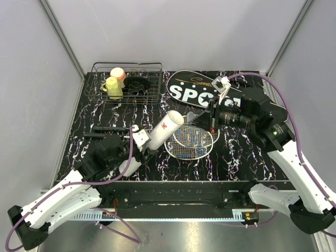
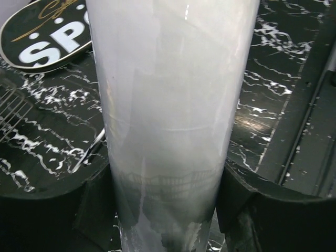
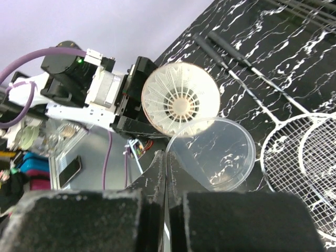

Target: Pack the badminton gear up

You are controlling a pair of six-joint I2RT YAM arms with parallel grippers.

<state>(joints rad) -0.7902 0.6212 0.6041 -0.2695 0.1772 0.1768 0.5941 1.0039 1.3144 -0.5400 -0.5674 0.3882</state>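
My left gripper (image 1: 140,140) is shut on the long white tube (image 1: 163,134), which lies tilted with its open end toward the right arm. In the left wrist view the tube (image 2: 168,105) fills the gap between the fingers (image 2: 92,210). My right gripper (image 1: 211,116) is shut on the rim of a clear round lid (image 3: 212,152), held just beside the tube's mouth. A white shuttlecock (image 3: 181,100) shows inside that mouth. Two rackets (image 1: 191,143) lie under the tube, heads overlapping. The black "SPORT" bag (image 1: 202,89) lies at the back right.
A black wire basket (image 1: 126,84) with a yellow cup, a pink cup and a dark item stands at the back left. The racket handles (image 1: 102,131) reach toward the left. Grey walls close in the table on three sides.
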